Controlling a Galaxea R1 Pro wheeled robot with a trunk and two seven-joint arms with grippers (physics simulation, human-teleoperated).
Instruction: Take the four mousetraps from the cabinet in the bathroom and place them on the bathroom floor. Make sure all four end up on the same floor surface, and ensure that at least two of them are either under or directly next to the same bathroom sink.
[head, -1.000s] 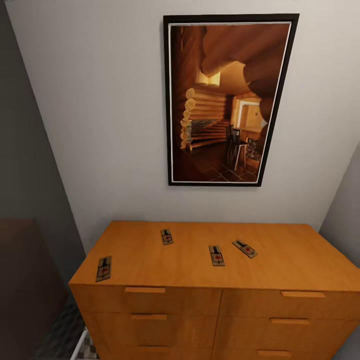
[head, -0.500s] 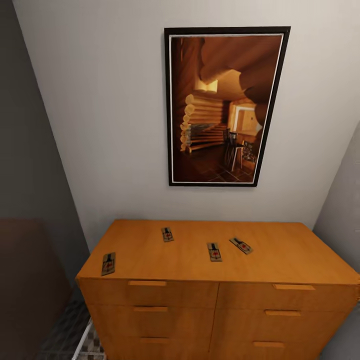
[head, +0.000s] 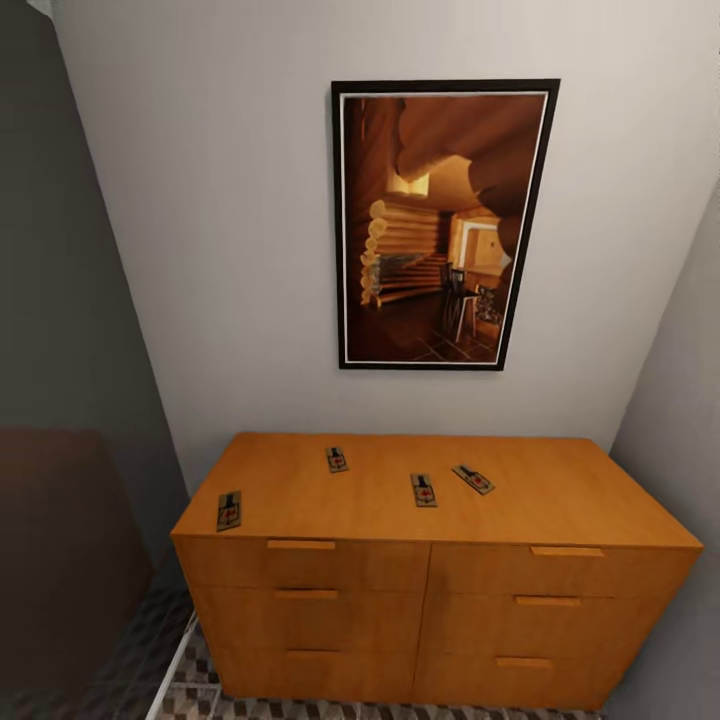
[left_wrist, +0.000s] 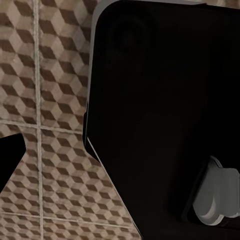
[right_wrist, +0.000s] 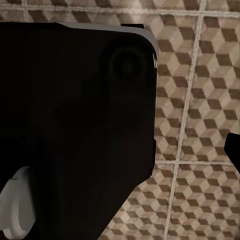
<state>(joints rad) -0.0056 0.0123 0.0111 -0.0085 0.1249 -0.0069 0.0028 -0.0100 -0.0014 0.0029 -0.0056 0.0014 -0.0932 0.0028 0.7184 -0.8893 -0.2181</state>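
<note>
Head view: flat mousetraps (head: 424, 490), wooden cabinet (head: 430, 600)

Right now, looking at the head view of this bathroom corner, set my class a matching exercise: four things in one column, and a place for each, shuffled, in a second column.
Things:
1. Lone mousetrap
2. Framed picture
3. Drawer handles
4. Patterned tiles

Places:
A. On the wall above the cabinet
B. On the floor below the cabinet
C. Near the front left corner of the cabinet top
D. On the cabinet's front face

Pairs: 1-C, 2-A, 3-D, 4-B
</note>
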